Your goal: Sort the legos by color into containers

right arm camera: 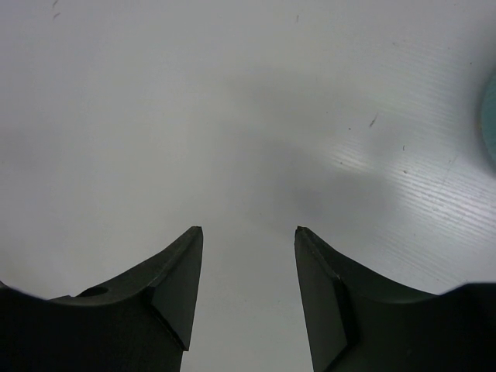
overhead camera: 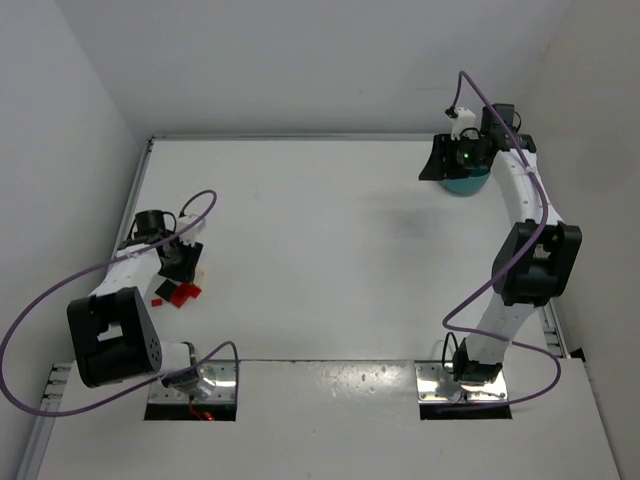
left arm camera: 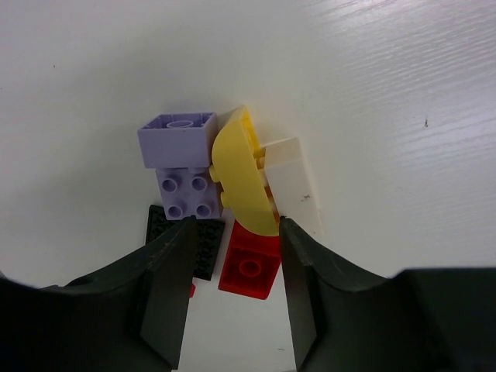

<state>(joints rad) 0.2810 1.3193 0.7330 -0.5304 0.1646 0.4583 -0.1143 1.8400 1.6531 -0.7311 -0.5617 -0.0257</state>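
Observation:
The legos lie in a tight cluster at the left of the table. In the left wrist view I see two pale purple bricks (left arm camera: pixel 177 138), a yellow curved piece (left arm camera: pixel 242 182), a cream-white brick (left arm camera: pixel 291 178) and a red brick (left arm camera: pixel 252 265). My left gripper (left arm camera: pixel 238 221) hangs over them, open. The red brick and the yellow piece's lower end lie between its fingertips, with a gap beside the left finger. From above, red legos (overhead camera: pixel 183 293) show near the left gripper (overhead camera: pixel 185 262). The teal dish (overhead camera: pixel 466 182) sits far right, under my right gripper (overhead camera: pixel 452 160), which is open and holds nothing (right arm camera: pixel 248 232).
A black flat plate (left arm camera: pixel 208 246) lies partly under the left finger, beside the red brick. Only a sliver of the teal dish's rim (right arm camera: pixel 490 116) shows at the right edge of the right wrist view. Walls close in the table at the back and on both sides.

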